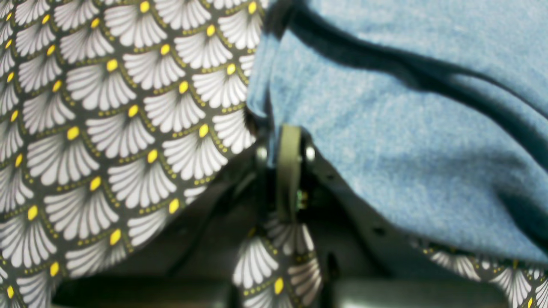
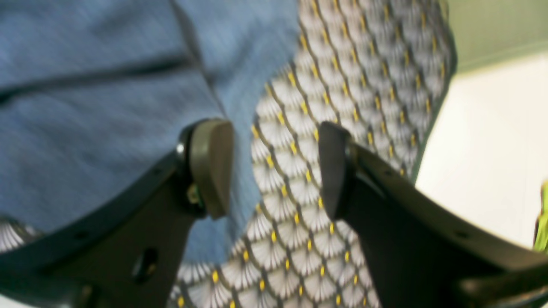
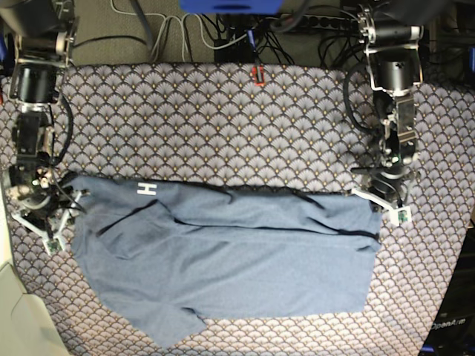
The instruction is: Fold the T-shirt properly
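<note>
The slate-blue T-shirt (image 3: pixel 223 259) lies spread across the table, with a white letter (image 3: pixel 147 189) showing near its upper left. My left gripper (image 3: pixel 380 202) is at the shirt's upper right corner. In the left wrist view this gripper (image 1: pixel 287 143) is shut, its pads pressed together on the hem of the T-shirt (image 1: pixel 406 128). My right gripper (image 3: pixel 58 221) sits at the shirt's left edge. It (image 2: pixel 274 169) stands open: one pad (image 2: pixel 212 167) is over the T-shirt (image 2: pixel 85 107), the other pad (image 2: pixel 336 171) over the cloth, with nothing held.
A scallop-patterned tablecloth (image 3: pixel 223 126) covers the table. Cables and a power strip (image 3: pixel 349 18) run along the back edge, with a small red item (image 3: pixel 257 74) there. Pale floor (image 2: pixel 492 149) shows past the table's edge beside my right gripper.
</note>
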Robot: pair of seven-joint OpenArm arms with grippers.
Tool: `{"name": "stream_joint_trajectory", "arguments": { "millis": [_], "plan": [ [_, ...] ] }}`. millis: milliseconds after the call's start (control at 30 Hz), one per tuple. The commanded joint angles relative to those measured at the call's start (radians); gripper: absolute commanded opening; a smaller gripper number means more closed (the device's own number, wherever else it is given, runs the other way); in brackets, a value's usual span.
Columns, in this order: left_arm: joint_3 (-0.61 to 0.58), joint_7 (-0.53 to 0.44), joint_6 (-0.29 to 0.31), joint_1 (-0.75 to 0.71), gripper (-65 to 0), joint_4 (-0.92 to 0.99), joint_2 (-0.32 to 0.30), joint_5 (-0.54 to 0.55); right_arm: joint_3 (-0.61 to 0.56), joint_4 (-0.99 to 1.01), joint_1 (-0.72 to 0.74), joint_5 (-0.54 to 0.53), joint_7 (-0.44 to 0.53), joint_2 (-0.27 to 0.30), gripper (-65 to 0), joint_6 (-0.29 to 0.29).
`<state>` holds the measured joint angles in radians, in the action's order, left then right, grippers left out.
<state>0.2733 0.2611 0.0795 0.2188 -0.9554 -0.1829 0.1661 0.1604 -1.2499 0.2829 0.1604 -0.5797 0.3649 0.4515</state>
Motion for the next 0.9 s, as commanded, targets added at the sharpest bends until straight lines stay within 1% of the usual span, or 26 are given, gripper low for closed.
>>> {"name": "stream_joint_trajectory", "arguments": {
  "millis": [0,133,233,367,500,600,800,867],
  "plan": [
    [0.005,0.007,-0.01,0.014,-64.6,-0.012,-0.014,-0.003,0.017,-0.02,0.019,-0.008,0.03,0.015,-31.5,-0.003],
    [0.008,0.01,-0.01,0.012,-64.6,-0.02,-0.016,-0.007,0.029,-0.026,-0.026,-0.009,0.031,0.015,-31.5,0.0],
    [0.005,0.01,-0.01,0.012,-64.6,-0.02,-0.034,-0.003,0.032,-0.027,-0.058,-0.009,0.031,0.01,-31.4,0.0],
    [0.005,0.01,-0.01,0.012,-64.6,-0.02,-0.04,-0.003,0.035,-0.029,-0.076,-0.011,0.03,-0.01,-31.3,0.0],
    [0.005,0.01,-0.01,0.012,-64.6,-0.02,-0.04,-0.004,0.035,-0.029,-0.084,-0.011,0.03,-0.014,-31.3,0.0],
    [0.004,0.011,-0.01,0.012,-64.6,-0.02,-0.04,-0.007,0.035,-0.026,-0.084,-0.011,0.03,-0.028,-31.3,0.0],
    [0.004,0.011,-0.01,0.012,-64.6,-0.02,-0.04,-0.007,0.035,-0.023,-0.109,-0.011,0.03,-0.028,-31.3,0.0],
    [0.004,0.011,-0.01,0.012,-64.6,-0.02,-0.04,-0.007,0.035,-0.021,-0.112,-0.011,0.033,-0.037,-31.4,0.0]
  ]
}}
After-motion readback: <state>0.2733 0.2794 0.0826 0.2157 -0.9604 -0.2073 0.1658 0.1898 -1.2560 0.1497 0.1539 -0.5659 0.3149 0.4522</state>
